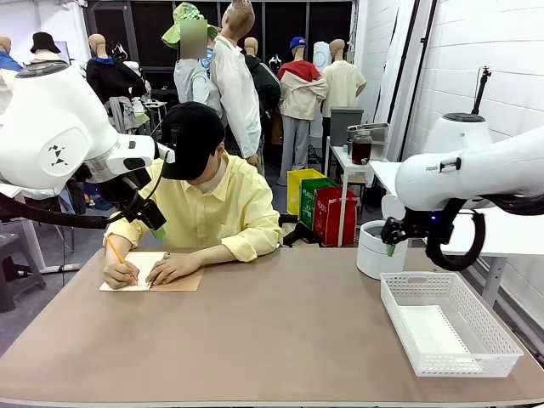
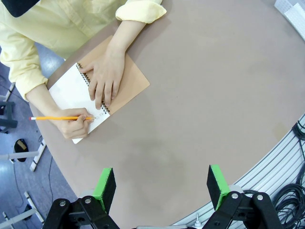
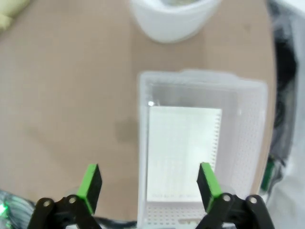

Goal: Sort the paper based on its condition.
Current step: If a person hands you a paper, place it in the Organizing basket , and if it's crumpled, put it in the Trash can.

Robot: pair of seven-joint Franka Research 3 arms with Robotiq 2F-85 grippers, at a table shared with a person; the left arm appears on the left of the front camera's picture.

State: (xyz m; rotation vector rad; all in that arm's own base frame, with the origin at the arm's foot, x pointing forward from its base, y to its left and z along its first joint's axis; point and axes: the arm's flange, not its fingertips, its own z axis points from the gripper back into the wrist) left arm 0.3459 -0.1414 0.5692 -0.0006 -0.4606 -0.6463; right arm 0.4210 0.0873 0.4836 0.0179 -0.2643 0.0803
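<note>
You have both sets of jaws standing wide with nothing between the pads. The left gripper [image 2: 162,183] hangs over bare table [image 2: 214,95] on the left, and the right gripper [image 3: 147,183] hangs above the white basket [image 1: 450,367] at the near right. One flat sheet [image 3: 183,152] lies on the basket floor directly below the right jaws, its long side running away from them, square to the line between the pads. The only other paper you can see is the page [image 2: 71,88] bound in the notebook [image 2: 131,78] at the far left. It is pinned under the person's hand [image 2: 106,76] while the other hand writes with a pencil [image 2: 57,118]. That page lies ahead of the left jaws, well apart, its long axis slanting across their view, so judge the left arm the nearer one once a piece comes free; the round white tub [image 1: 380,251] stands just beyond the basket
</note>
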